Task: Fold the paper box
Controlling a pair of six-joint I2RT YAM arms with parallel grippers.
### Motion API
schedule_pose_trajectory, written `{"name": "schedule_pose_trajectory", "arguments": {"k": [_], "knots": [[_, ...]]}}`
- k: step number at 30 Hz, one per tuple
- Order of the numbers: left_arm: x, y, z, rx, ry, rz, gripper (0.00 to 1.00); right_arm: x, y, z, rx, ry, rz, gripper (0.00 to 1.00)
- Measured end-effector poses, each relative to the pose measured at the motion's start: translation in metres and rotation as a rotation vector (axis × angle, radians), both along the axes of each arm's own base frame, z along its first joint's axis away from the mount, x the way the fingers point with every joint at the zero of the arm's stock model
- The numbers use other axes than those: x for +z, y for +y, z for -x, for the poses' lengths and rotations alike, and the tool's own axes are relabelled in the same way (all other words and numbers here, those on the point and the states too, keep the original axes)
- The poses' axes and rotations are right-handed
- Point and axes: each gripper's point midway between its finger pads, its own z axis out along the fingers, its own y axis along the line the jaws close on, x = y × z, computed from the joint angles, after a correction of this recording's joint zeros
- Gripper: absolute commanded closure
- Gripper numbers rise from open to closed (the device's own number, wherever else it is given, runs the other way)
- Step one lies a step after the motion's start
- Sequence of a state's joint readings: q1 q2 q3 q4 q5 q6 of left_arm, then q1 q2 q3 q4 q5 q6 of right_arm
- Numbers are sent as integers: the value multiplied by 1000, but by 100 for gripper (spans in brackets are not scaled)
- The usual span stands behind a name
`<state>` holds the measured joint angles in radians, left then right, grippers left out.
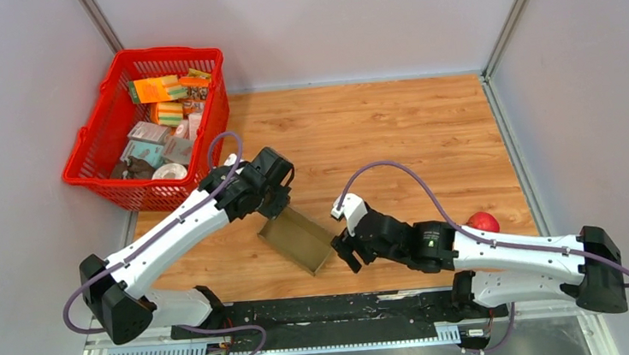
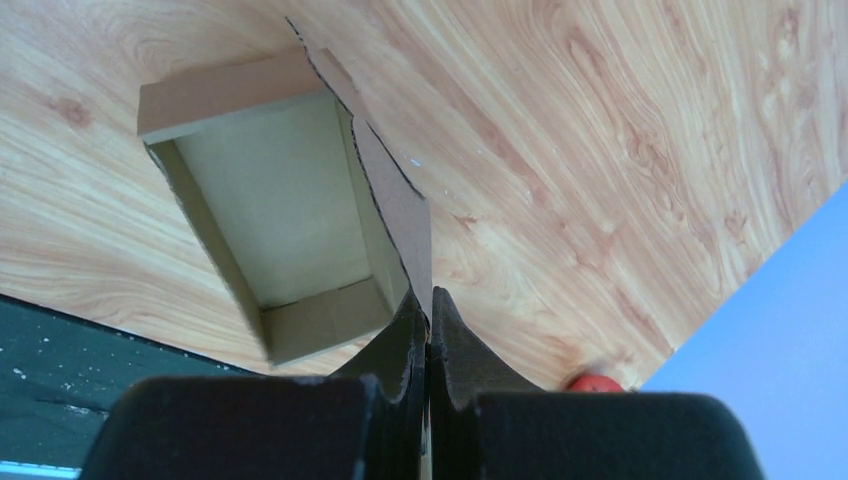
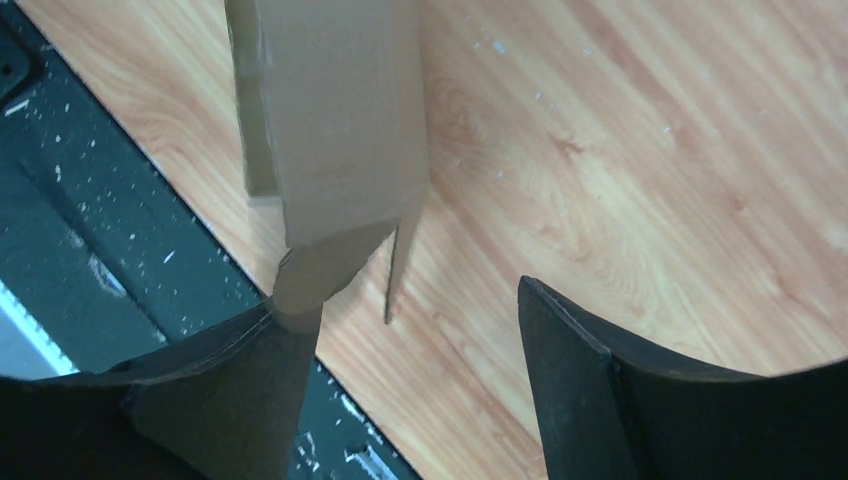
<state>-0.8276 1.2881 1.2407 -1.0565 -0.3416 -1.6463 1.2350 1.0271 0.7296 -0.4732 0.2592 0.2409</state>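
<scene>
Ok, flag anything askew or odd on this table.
The plain brown cardboard box lies skewed to the edges of the wooden table. One jagged side flap stands loose above its wall, pinched in the shut left end effector. Nothing looks spilled.

- Light wood-grain worktop (image 1: 393, 128), grey walls on three sides.
- Paper box (image 1: 298, 239): plain brown cardboard, oblong, open top up, lying diagonally near the worktop's near edge, about mid-width.
- Left gripper (image 1: 277, 205) on the paper box's far-left end; jaw state not readable from above.
- Right gripper (image 1: 341, 248) at the near-right end, touching or just beside it.
- Red plastic mesh basket (image 1: 86, 154) at the far-left corner, overhanging the left edge, holding colourful printed packets (image 1: 160, 122).
- Small red ball (image 1: 483, 222) near the right edge, just beside the right arm.
</scene>
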Motion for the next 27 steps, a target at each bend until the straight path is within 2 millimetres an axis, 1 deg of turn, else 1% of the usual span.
{"name": "schedule_pose_trajectory", "arguments": {"k": [2,5,6,8,9,11,12,15,17,20,21,23,25,26,27], "knots": [[-4,3,1,25,6,9,100,5,2,-7,-8,-44,-6,32],[-10,9,4,55,12,21,97,10,8,-16,-8,-93,-19,40],[-12,10,5,63,10,29,91,10,10,-18,-8,-104,-18,44],[-13,12,4,74,0,46,73,10,12,-22,-9,-124,-11,50],[-13,12,4,81,-6,58,57,10,13,-24,-13,-135,-6,55],[-14,13,4,81,-12,77,41,9,13,-29,-22,-157,7,58],[-15,14,4,78,-12,77,29,9,12,-32,-30,-166,13,62],[-16,14,5,39,-35,89,27,9,8,-40,-51,-191,27,72],[-13,17,5,-8,-61,78,27,10,5,-46,-66,-203,35,73],[-1,22,6,-99,-142,56,27,11,-1,-55,-87,-210,44,76],[2,25,7,-125,-172,51,27,10,-2,-57,-93,-208,44,79],[9,33,11,-216,-266,31,27,10,-3,-60,-96,-196,38,80],[10,42,19,-304,-356,3,29,9,-2,-61,-93,-185,30,79],[9,46,23,-344,-399,-12,30,9,-1,-62,-90,-181,25,78],[7,50,27,-386,-435,-29,34,8,2,-62,-84,-175,19,74]]}}
